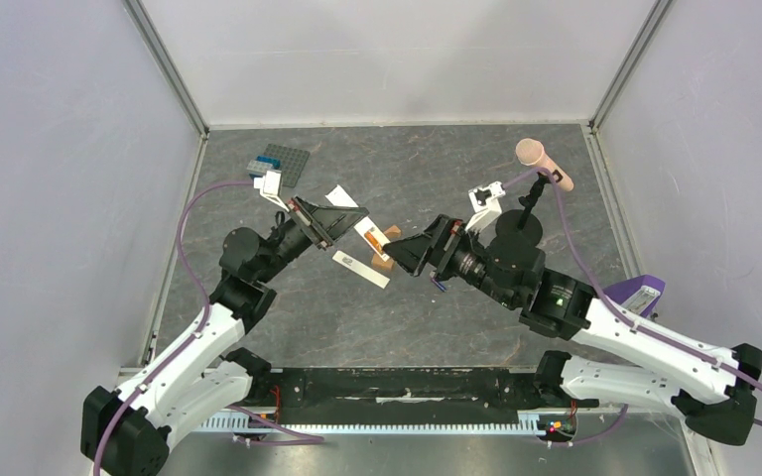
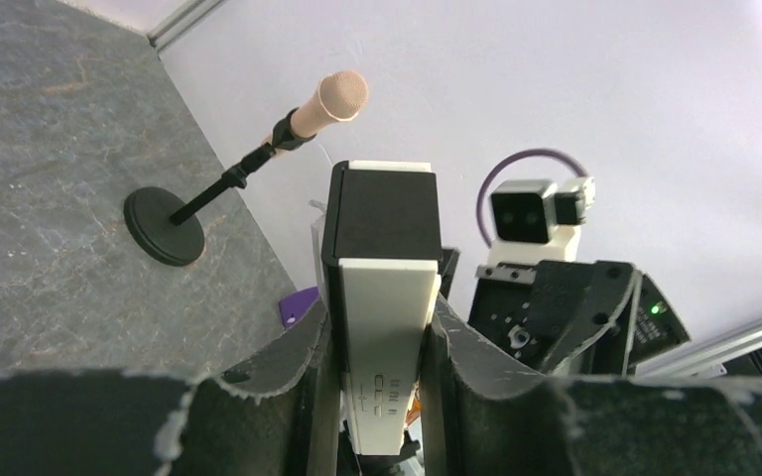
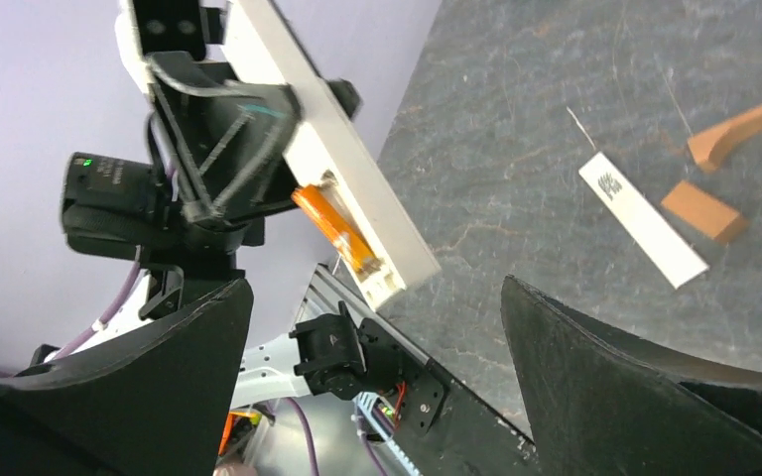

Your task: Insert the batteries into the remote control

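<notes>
Grey slate table [image 1: 337, 327], white walls. I note left gripper [image 2: 382, 342] clamped on remote control [image 2: 384, 293], held off table, body projecting past fingertips. Orange battery [image 3: 332, 223] sits in its recess. Right gripper [image 3: 377, 297] spread wide, holding nothing, remote just beyond its fingertips.

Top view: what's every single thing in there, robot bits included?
remote control: one, cream-white, held in left gripper
battery: one, orange, in remote's recess
flat strip: one, white, on table
blocks: two, orange-brown, beside strip
studded plate: one, grey and blue, far left
microphone: one, beige on black stand, far right
purple object: one, near right side
left gripper: one, black, shut on remote
right gripper: one, black, open, empty
</notes>
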Controlling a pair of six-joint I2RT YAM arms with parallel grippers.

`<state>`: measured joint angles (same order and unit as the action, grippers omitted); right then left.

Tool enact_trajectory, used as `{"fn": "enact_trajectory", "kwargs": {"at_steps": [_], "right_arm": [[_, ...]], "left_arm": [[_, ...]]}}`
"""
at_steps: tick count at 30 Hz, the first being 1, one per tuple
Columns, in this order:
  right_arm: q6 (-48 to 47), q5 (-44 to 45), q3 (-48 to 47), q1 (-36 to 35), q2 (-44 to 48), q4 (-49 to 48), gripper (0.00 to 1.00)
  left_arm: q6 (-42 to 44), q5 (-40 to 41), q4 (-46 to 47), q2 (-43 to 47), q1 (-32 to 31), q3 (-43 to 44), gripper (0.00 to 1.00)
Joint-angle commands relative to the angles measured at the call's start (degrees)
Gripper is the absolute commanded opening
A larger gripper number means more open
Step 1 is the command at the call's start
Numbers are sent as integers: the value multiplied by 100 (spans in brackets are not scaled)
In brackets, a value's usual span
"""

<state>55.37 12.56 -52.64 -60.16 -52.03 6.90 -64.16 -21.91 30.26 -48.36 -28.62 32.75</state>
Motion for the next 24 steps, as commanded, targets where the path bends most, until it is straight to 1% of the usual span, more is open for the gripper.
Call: {"fn": "enact_trajectory", "kwargs": {"at_steps": [1, 4, 7, 14, 24], "right_arm": [[1110, 229, 367, 4, -141, -592, 98], [1411, 169, 688, 4, -248, -1619, 98], [1608, 156, 682, 4, -461, -1978, 98], [1746, 98, 772, 4, -640, -2472, 98], [2119, 168, 642, 4, -1033, -2582, 98]], "left_arm": [[121, 405, 645, 51, -20, 15, 2], [83, 464, 632, 22, -13, 72, 2], [78, 493, 617, 29, -17, 70, 2], [218, 369, 629, 4, -19, 77, 2], [360, 47, 780, -55, -23, 65, 2]]}}
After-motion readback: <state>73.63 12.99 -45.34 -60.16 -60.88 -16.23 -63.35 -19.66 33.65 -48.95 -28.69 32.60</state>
